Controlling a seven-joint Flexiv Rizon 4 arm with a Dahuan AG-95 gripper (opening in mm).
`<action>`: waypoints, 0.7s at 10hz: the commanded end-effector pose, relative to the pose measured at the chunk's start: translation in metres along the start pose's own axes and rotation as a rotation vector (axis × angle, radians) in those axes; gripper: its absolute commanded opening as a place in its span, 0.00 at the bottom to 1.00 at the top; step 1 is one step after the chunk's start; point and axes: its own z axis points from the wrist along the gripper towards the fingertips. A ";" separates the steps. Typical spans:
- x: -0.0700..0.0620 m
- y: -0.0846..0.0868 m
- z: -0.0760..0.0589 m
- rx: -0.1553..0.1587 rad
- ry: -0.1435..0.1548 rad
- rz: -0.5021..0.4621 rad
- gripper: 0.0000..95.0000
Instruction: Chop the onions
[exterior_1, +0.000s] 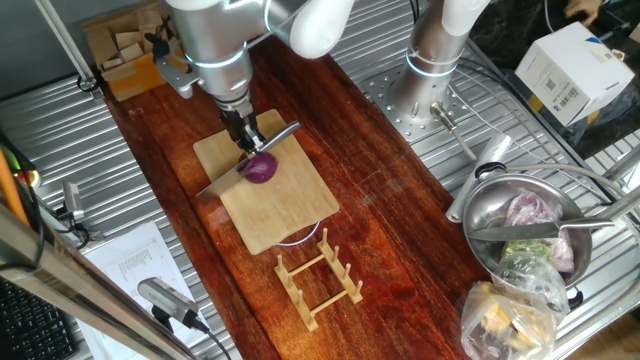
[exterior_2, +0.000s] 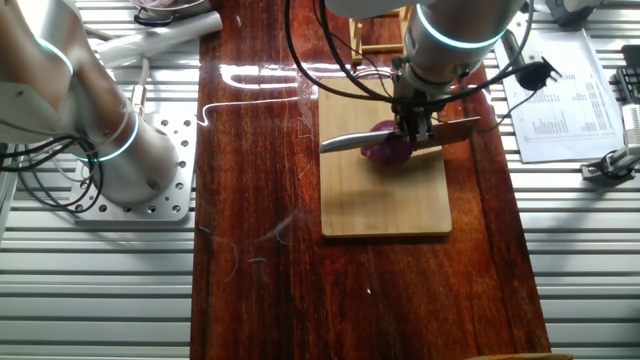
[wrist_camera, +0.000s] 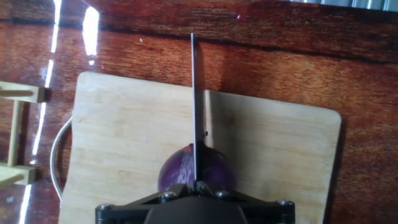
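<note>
Gripper (exterior_1: 243, 140) pinches the knife (exterior_1: 250, 160) by its spine, blade hanging below the fingers. From one fixed view, the onion (exterior_1: 261, 167) sits directly under the gripper on the bamboo board (exterior_1: 265, 190), blade deep in it. Wooden rack (exterior_1: 318, 276) stands well off, past the board edge nearest the camera; no obstruction.

Other fixed view: gripper (exterior_2: 416, 125) right over the onion (exterior_2: 388, 150), knife (exterior_2: 400, 135) crossing it, handle to one side and tip to the other. Board (exterior_2: 383, 195) has spare room beyond the onion.

Hand view: blade (wrist_camera: 197, 99) runs straight ahead from the gripper (wrist_camera: 198, 186), edge down, roughly on the onion's (wrist_camera: 198, 169) centre line. Board (wrist_camera: 124, 143) lies flat below.

My judgement: cut is well under way. I'd press straight down, keep the blade vertical, go slow; a round onion may roll sideways, nothing braces it. Watch for the knife twisting in the pinch.
</note>
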 end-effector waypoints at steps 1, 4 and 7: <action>0.000 0.000 -0.001 -0.043 -0.002 0.016 0.00; -0.001 0.000 0.001 -0.061 -0.007 0.018 0.00; -0.002 -0.004 0.006 -0.044 -0.001 0.001 0.00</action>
